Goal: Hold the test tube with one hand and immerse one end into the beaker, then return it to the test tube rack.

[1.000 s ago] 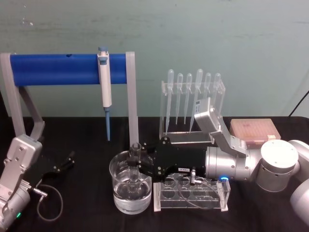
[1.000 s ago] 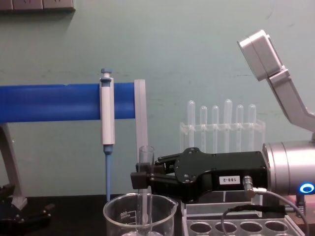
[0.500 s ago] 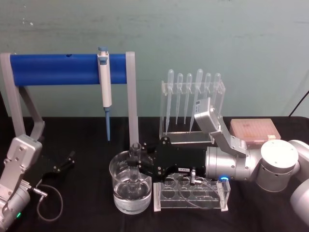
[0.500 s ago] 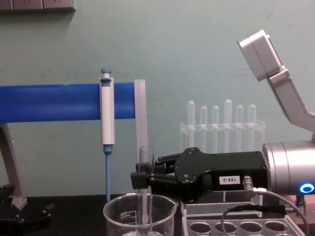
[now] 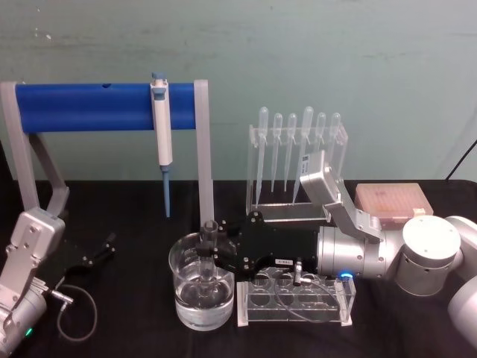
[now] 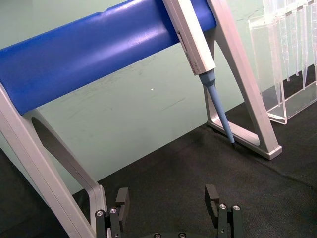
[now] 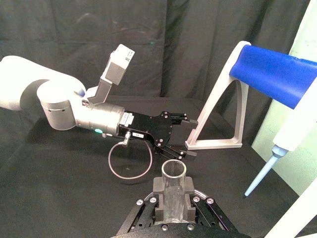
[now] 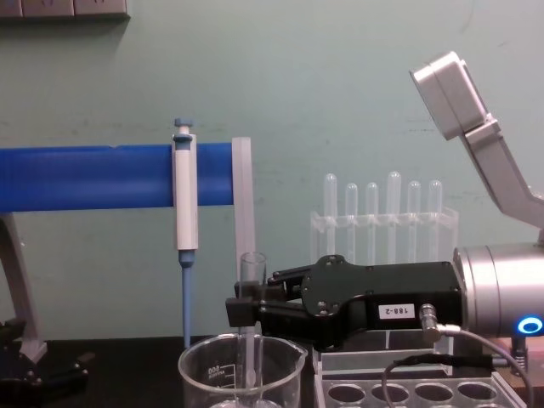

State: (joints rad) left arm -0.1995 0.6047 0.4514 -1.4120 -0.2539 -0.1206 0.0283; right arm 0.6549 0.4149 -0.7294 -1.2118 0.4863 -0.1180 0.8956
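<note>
Our right gripper (image 8: 245, 311) has its jaws clamped on the clear glass test tube (image 8: 252, 267), upright, lower end inside the wide spouted beaker (image 8: 212, 374); left gripper (image 6: 168, 197) jaws wide.

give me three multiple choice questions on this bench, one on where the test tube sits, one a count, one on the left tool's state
1. Where is the lower end of the test tube?
A) inside the beaker
B) in the tube rack
C) lying flat beside the beaker

2. How many bulb-topped pipettes are there?
A) three
B) six
C) nine

3. What state is the left tool in?
A) open and empty
B) shut on the test tube
C) shut on the beaker

Answers: 1 A, the right tool holds it upright with its base down in the glass. 2 B, six bulb tops stand in a row. 3 A, its fingers are spread with nothing between them.
</note>
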